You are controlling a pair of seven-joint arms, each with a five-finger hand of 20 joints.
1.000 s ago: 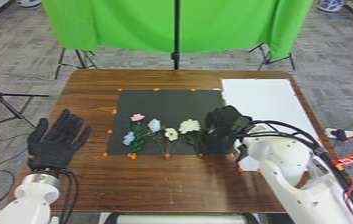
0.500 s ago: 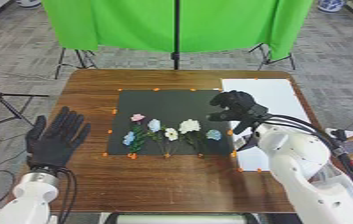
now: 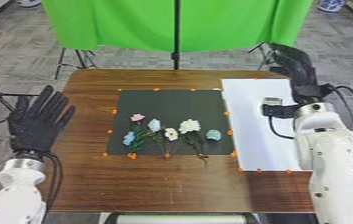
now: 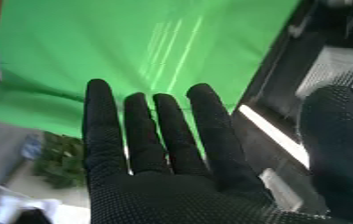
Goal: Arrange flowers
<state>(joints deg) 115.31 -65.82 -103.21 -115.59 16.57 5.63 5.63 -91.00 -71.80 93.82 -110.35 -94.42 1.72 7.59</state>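
Bench point(image 3: 155, 190): brown wood, green cloth point(image 3: 230, 30) beyond its far edge
White sheet point(image 3: 261, 145): toward the bench's right edge
Black mat point(image 3: 168, 102): just left of the sheet
Flowers point(image 3: 188, 126): side by side toward the mat's near edge
Left hand point(image 3: 35, 127): at the bench's left edge, fingers straight, spread
Right hand point(image 3: 295, 67): by the bench's far right corner, fingers straight
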